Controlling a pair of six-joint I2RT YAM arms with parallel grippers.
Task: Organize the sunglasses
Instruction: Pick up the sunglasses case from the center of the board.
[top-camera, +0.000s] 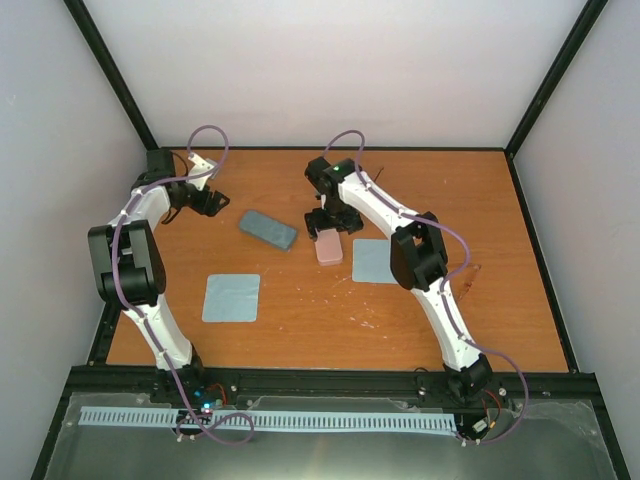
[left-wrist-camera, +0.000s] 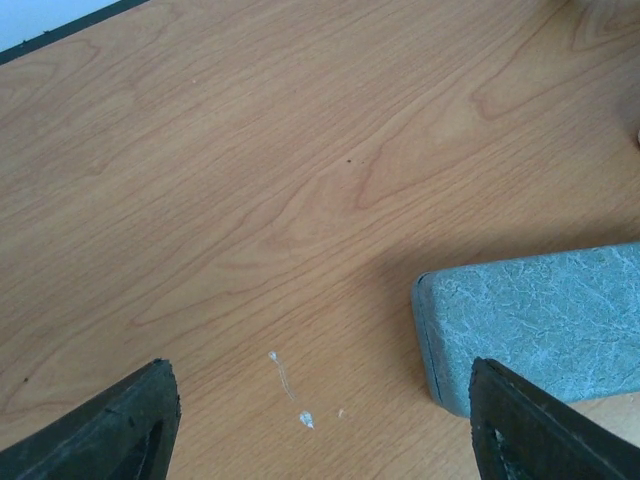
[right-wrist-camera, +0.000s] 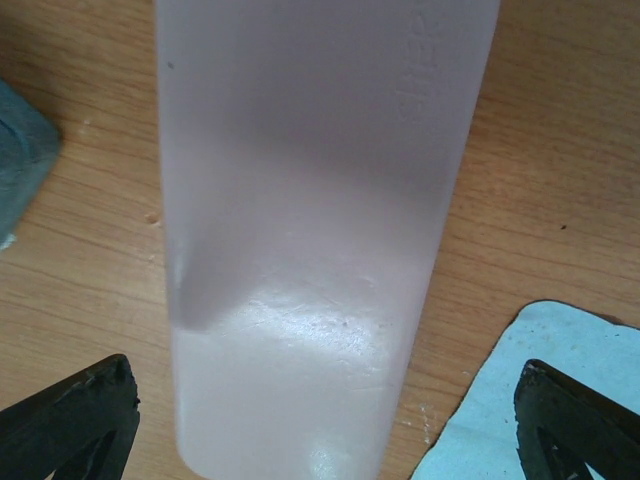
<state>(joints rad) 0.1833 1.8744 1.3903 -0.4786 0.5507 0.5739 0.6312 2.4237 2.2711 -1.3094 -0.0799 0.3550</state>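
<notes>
Under the right claw (right-wrist-camera: 322, 368), spread wide, pink case (right-wrist-camera: 320, 200) with faint lettering (right-wrist-camera: 415, 75), seemingly illegible, left claw (left-wrist-camera: 322, 372) apart beside blue-grey case (left-wrist-camera: 540, 320)

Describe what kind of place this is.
Likely a lab robot cell: white walls on a black frame box in a wooden table, left arm and right arm bolted at its edge.

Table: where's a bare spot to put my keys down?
Bare wood runs along the near edge of the table, between the left cloth and the right arm, and in the far right corner. It is crowded mid-table: blue-grey case, pink case, right cloth.
</notes>
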